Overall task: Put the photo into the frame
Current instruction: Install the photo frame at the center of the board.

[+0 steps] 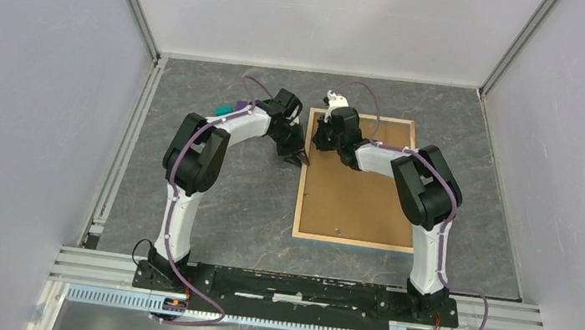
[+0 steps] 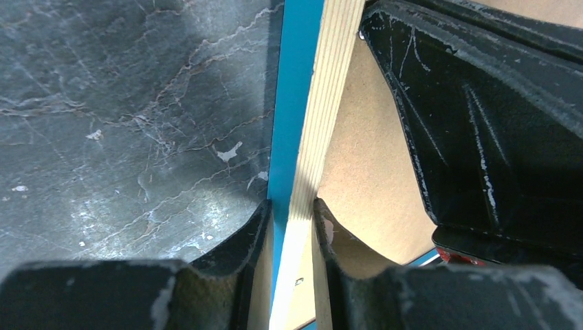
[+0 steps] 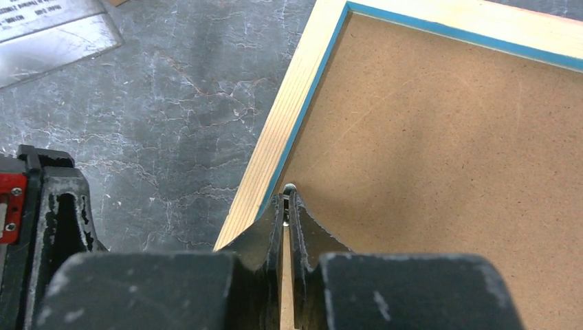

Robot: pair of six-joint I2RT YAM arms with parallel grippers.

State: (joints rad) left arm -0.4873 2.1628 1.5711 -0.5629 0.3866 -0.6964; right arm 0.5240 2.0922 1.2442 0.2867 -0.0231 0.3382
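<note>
The frame (image 1: 301,208) lies face down on the table, pale wood back up, with the brown backing board (image 1: 361,199) set in it. My left gripper (image 1: 297,155) is shut on the frame's left rail; in the left wrist view the jaws (image 2: 292,210) clamp the pale wood edge (image 2: 323,103), with the blue face towards the table. My right gripper (image 1: 319,143) sits just inside that rail. In the right wrist view it (image 3: 287,199) is shut on a small metal tab at the board's (image 3: 447,151) edge beside the frame (image 3: 282,117). The photo is not in view.
A teal and purple object (image 1: 224,109) lies behind the left arm. A metal plate (image 3: 48,27) shows at the far left of the right wrist view. The right arm (image 2: 495,124) hangs close over the board next to my left gripper. The enclosure walls stand on three sides.
</note>
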